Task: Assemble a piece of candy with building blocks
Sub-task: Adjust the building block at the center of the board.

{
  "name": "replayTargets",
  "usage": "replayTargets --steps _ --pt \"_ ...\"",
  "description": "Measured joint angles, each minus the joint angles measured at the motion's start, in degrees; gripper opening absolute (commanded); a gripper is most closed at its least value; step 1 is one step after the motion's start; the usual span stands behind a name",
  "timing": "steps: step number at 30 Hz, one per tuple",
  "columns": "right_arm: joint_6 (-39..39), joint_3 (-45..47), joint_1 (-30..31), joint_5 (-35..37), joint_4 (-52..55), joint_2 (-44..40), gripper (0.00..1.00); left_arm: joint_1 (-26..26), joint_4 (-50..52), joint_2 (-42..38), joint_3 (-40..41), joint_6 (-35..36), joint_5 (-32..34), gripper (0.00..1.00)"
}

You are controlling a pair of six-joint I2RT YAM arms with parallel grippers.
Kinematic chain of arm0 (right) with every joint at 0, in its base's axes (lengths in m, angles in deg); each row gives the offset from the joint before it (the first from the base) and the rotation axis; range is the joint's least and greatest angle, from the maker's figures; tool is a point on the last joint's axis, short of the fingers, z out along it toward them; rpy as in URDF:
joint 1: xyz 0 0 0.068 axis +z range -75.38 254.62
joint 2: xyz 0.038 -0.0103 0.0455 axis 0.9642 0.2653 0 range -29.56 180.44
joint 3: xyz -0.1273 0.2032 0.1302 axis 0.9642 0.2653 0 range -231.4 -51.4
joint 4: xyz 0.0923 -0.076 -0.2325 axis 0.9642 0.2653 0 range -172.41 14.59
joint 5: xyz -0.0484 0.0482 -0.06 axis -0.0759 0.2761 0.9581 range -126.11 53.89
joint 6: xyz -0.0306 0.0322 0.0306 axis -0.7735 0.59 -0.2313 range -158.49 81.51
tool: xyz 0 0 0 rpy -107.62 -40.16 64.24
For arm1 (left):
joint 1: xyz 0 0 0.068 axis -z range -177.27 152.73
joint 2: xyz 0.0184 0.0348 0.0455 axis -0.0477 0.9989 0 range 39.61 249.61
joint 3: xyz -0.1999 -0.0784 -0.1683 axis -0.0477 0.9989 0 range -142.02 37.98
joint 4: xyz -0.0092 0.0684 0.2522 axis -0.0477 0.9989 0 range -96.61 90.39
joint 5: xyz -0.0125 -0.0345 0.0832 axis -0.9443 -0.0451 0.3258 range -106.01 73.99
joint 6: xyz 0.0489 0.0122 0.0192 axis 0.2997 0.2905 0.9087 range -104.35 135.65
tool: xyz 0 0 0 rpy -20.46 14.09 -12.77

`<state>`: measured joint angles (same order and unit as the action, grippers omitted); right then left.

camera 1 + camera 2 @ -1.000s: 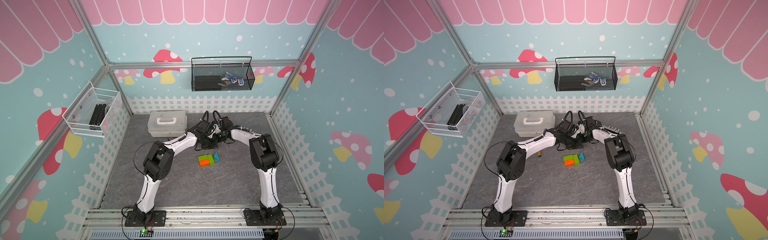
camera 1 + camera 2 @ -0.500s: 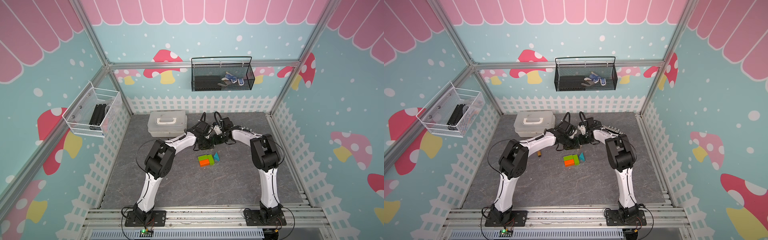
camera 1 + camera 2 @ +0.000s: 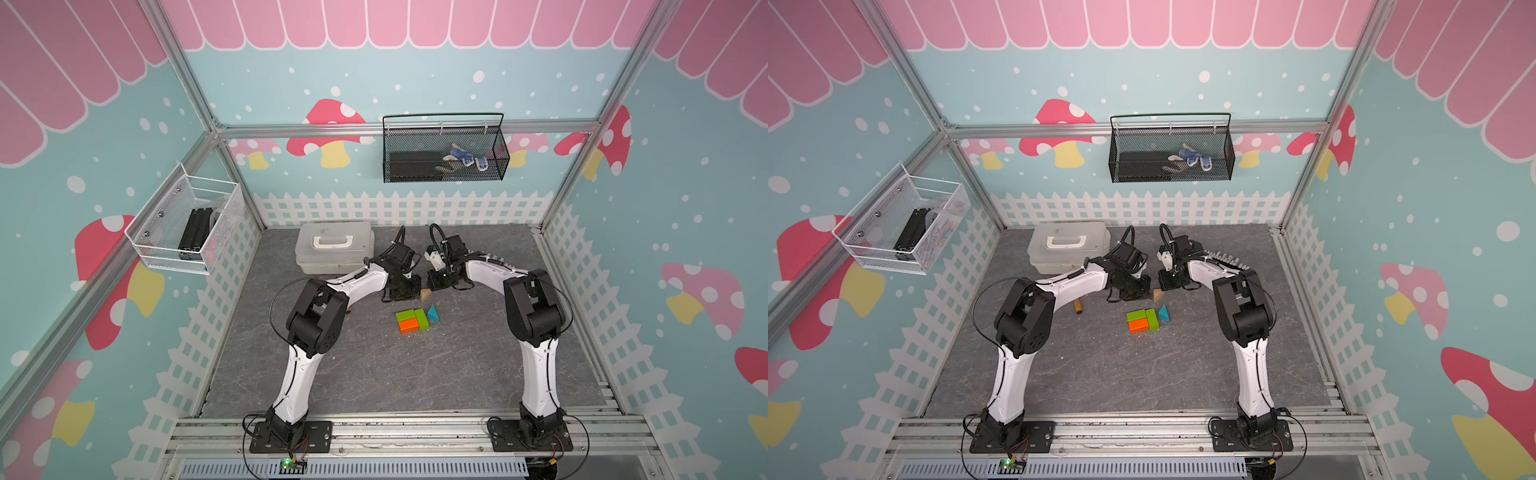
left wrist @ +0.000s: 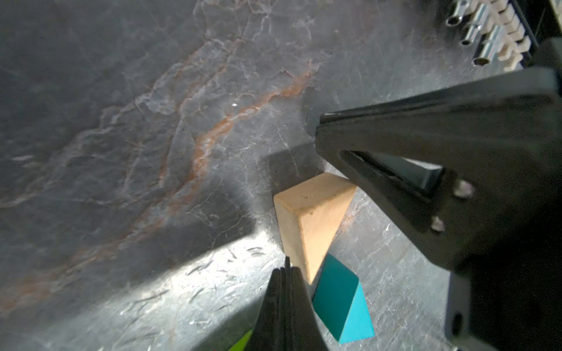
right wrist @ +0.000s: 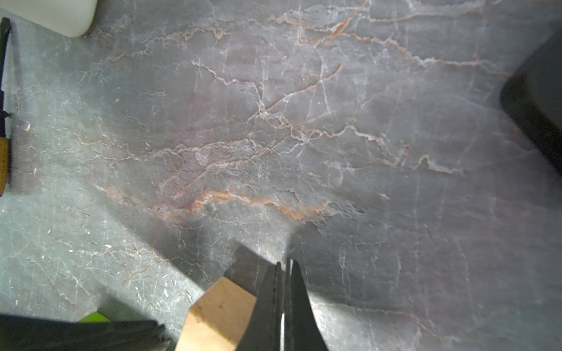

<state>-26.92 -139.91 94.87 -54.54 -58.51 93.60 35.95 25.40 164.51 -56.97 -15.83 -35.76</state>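
With the left gripper point(image 4: 286, 270) and right gripper point(image 5: 284, 269) both pressed together and empty, flanking the tan triangle point(image 4: 310, 218) toward the surface's far edge, I should push it slowly, squarely on a flat face, round to the open end of the green-and-orange body point(image 3: 411, 321), opposite the teal triangle point(image 3: 432, 312)

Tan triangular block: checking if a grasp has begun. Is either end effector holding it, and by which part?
Nothing is held. The left end effector and right end effector are shut; the tan triangular block lies between them.
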Motion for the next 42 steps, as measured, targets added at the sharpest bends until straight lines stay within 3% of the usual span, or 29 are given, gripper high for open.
replayTargets --steps 24,42 --pt "0.02 0.26 0.00 -0.04 0.22 0.00 0.05 1.60 -0.17 -0.59 0.72 0.42 -3.69 0.07" --pt "0.02 1.33 0.00 -0.07 0.61 -0.59 0.05 1.60 -0.17 3.37 -3.52 0.17 -0.55 0.06"
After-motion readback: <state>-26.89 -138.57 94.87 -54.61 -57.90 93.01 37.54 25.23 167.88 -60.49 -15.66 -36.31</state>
